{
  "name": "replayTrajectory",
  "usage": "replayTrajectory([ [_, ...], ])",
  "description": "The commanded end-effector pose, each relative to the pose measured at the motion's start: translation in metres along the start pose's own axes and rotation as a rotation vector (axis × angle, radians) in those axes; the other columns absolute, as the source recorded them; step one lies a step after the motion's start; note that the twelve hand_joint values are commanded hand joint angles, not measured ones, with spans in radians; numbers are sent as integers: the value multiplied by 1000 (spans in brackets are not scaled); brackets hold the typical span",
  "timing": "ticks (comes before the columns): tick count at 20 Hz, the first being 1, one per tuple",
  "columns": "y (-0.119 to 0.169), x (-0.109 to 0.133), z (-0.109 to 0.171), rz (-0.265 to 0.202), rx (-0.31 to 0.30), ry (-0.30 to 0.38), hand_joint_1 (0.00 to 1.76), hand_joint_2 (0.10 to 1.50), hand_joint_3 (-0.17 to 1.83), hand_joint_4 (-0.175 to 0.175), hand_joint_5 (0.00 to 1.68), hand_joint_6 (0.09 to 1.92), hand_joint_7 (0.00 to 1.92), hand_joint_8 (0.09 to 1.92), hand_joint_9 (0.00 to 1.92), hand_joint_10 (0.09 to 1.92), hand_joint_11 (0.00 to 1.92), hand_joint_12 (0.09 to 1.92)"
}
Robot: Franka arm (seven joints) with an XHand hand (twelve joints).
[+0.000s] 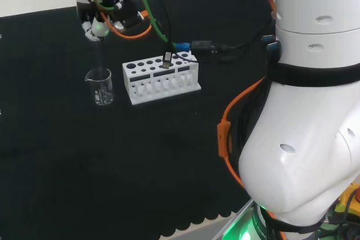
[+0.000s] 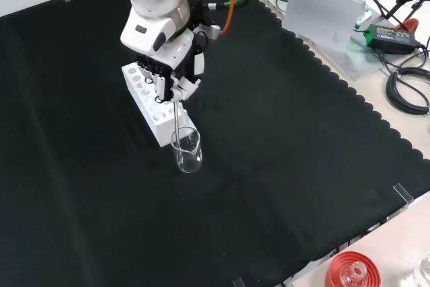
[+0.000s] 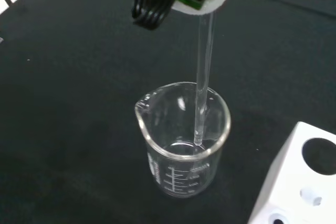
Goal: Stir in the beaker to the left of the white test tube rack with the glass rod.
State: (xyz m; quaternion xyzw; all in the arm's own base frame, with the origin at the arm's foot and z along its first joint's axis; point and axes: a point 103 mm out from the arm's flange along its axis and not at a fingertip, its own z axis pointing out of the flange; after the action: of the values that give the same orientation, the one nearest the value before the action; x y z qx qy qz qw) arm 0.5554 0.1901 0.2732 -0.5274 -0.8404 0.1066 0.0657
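A clear glass beaker (image 1: 100, 86) (image 2: 187, 150) (image 3: 182, 137) stands on the black cloth just left of the white test tube rack (image 1: 161, 78) (image 2: 149, 101) (image 3: 302, 182) in the head view. The hand (image 1: 104, 10) (image 2: 171, 72) hangs above the beaker, its fingers curled round the top of a glass rod (image 1: 100, 54) (image 2: 176, 122) (image 3: 203, 77). The rod points straight down. In the wrist view its lower end reaches inside the beaker, near the far wall, close to the bottom.
Black cables and a blue plug (image 1: 183, 46) lie behind the rack in the head view. The arm's white links (image 1: 309, 111) take up that view's right. A red ribbed stand (image 2: 353, 270) sits at the front view's lower right edge, off the cloth.
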Motion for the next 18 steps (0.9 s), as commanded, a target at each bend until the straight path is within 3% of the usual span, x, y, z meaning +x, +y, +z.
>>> replayTrajectory([
  [1, -10, -13, 4, 22, 6, 11, 1186, 721, 764, -175, 1043, 1103, 1512, 756, 1739, 538, 1586, 785],
  [6, -24, -9, 9, 35, 12, 42, 1186, 722, 763, -175, 1042, 1103, 1513, 756, 1740, 537, 1586, 784],
  [11, -32, 11, 8, 12, 4, 47, 1186, 722, 763, -175, 1042, 1103, 1513, 756, 1740, 536, 1587, 784],
  [18, -25, 28, 2, -11, -11, 47, 1186, 722, 763, -175, 1042, 1103, 1513, 755, 1741, 535, 1587, 784],
])
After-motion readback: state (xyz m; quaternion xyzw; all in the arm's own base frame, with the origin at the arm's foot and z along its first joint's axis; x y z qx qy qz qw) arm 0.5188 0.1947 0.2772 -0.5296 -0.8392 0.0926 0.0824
